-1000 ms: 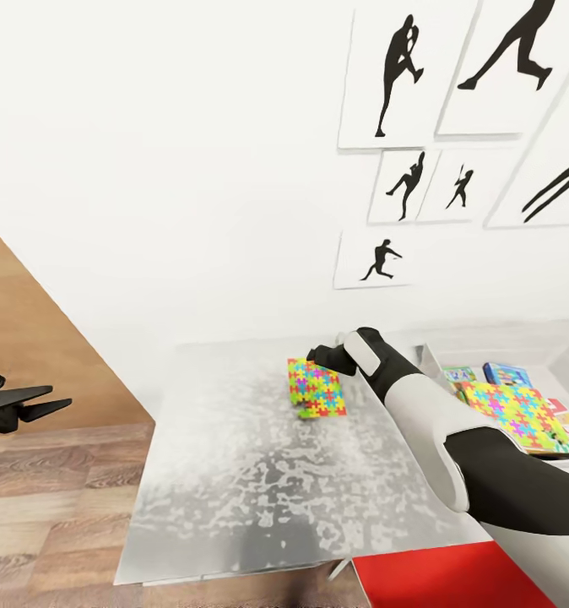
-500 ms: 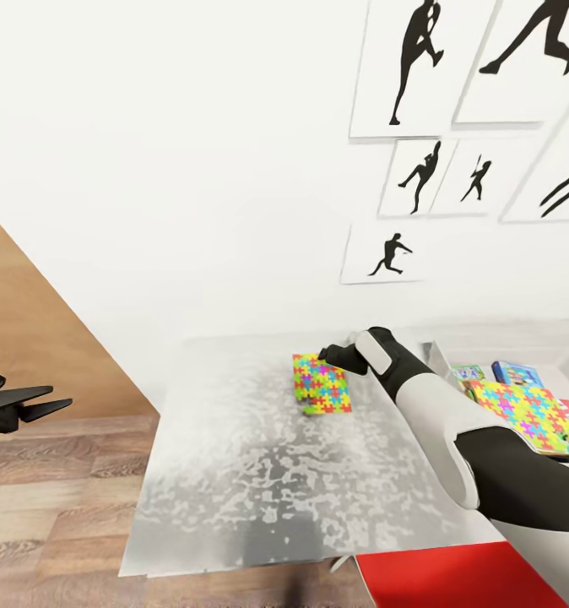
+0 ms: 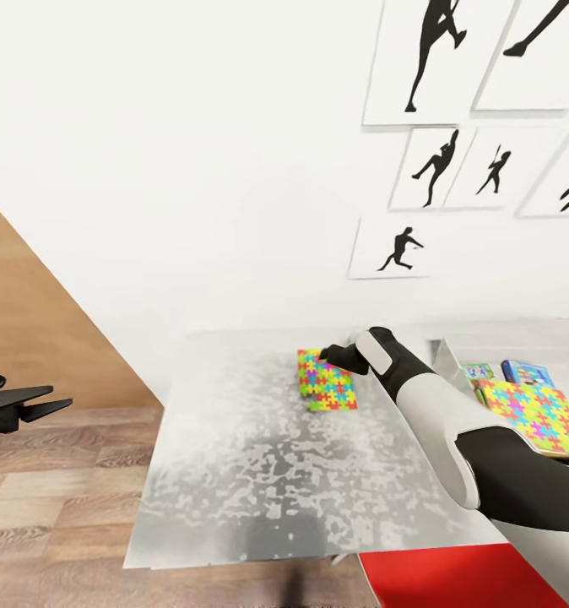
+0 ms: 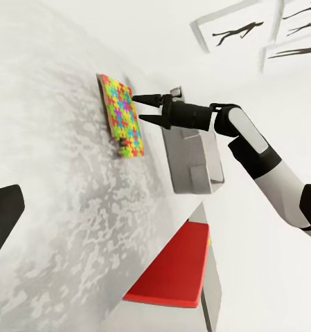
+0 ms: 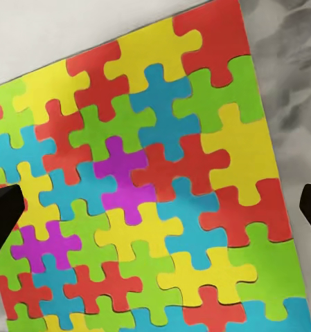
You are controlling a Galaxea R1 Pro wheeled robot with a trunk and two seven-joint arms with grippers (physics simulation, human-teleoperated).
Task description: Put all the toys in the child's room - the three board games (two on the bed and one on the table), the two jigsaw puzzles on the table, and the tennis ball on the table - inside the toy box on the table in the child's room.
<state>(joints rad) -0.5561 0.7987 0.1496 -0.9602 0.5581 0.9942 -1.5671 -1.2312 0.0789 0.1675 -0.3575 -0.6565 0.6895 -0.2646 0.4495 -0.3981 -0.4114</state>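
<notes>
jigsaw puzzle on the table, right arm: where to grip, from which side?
The jigsaw puzzle lies flat on the table, a thin slab, so its face offers no hold. Probably best to pinch across two opposite edges from above. The right gripper is open over it; in the right wrist view its fingertips straddle the puzzle, with table bare around it.

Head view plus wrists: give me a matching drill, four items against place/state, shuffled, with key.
Items:
1. jigsaw puzzle
2. toy box
3. left gripper
4. right gripper

Places/states:
A. over the wood floor, away from the table
B. flat on the grey table top, outside the box
C. open, just above the puzzle
D. at the table's right end, already holding colourful toys

Pairs: 1-B, 2-D, 3-A, 4-C
</notes>
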